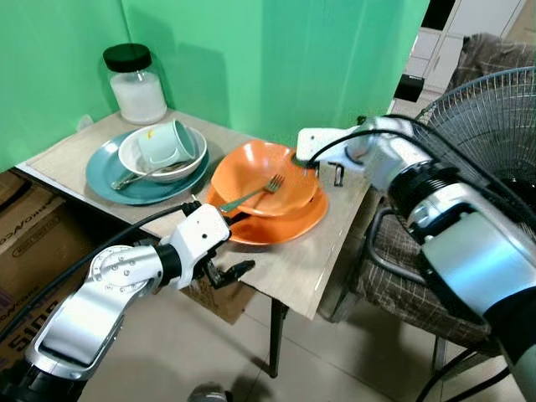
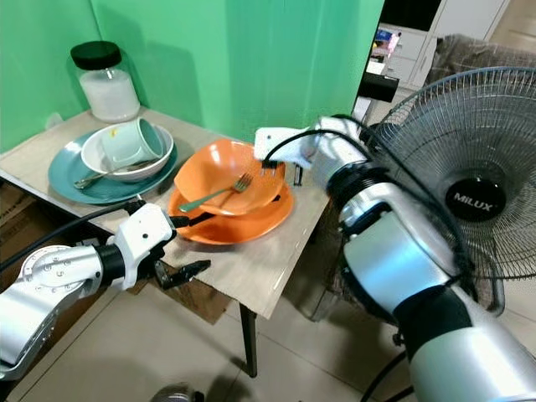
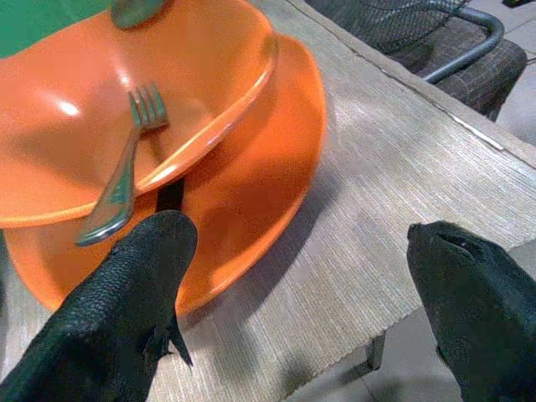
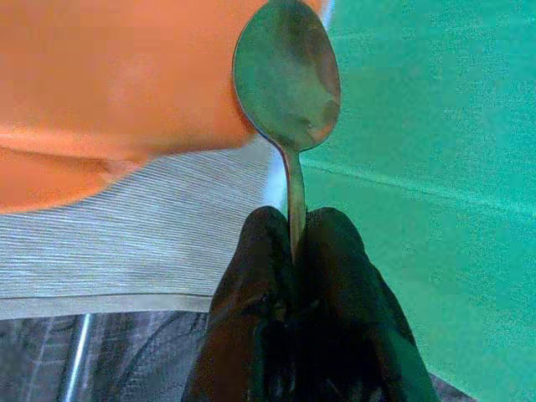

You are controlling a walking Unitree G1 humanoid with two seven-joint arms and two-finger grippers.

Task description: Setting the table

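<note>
**Spoon held at the orange bowl's far rim; fork lying inside the bowl**

Where the small beige woven-top table (image 1: 310,268) meets the green backdrop (image 1: 276,59), the right gripper (image 4: 293,251) has its two black fingers pressed together on the handle of a grey metal spoon (image 4: 289,79). The spoon's long axis runs straight out along the fingers, its oval head pointing away from the wrist. The head sits just beside the rim of the shallow orange plastic bowl (image 1: 264,176), on the side of the bowl toward the backdrop; whether it touches the rim cannot be told.

The bowl rests tilted on a wide orange plate (image 1: 285,222). A grey metal fork (image 1: 251,195) lies inside the bowl, tines pointing toward the far rim, handle running down toward the near rim at the robot's left.

The left gripper (image 3: 301,285) hovers at the table's near edge, its fingers spread wide with nothing between them; one finger (image 3: 126,310) lies near the plate's rim.

Further left on the table: a teal round plate (image 1: 100,172) carrying a white bowl (image 1: 134,159), with a pale green mug (image 1: 166,144) tipped on its side in it and a metal utensil (image 1: 138,176) across it. A glass jar with a black lid (image 1: 134,84) stands behind. A grey fan (image 2: 469,176) stands at the robot's right.
</note>
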